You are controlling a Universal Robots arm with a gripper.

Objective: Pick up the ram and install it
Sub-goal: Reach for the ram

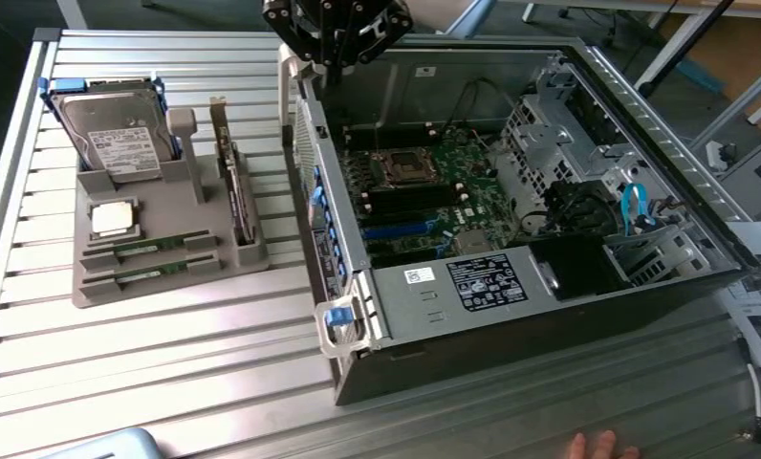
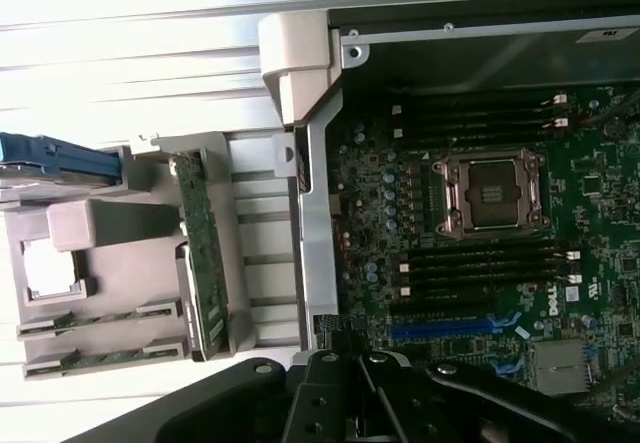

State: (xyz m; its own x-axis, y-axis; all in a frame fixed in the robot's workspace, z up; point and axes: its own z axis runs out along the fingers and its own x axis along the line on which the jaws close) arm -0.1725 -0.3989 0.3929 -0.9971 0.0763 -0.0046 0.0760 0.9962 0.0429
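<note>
Two green ram sticks (image 1: pixel 144 247) (image 1: pixel 144 274) lie in the front slots of a grey holder (image 1: pixel 163 287) on the exterior view's left. In the wrist view they are the thin sticks (image 2: pixel 100 320) (image 2: pixel 100 356) at the holder's near end. My gripper (image 1: pixel 334 62) hangs high over the far left corner of the open computer case (image 1: pixel 483 316), shut, with nothing seen between its fingers. Its black linkages (image 2: pixel 360 393) sit over the case wall. The motherboard's dark ram slots (image 2: pixel 490 113) (image 2: pixel 490 263) lie on either side of the CPU socket (image 2: pixel 495 195).
The holder also carries a silver hard drive (image 1: pixel 116 129), a dark expansion card (image 1: pixel 234 186) standing on edge and a CPU chip (image 1: pixel 113 218). A person's fingers (image 1: pixel 597 445) rest at the table's front edge. Cables and drive cages (image 1: pixel 610 220) fill the case's right side.
</note>
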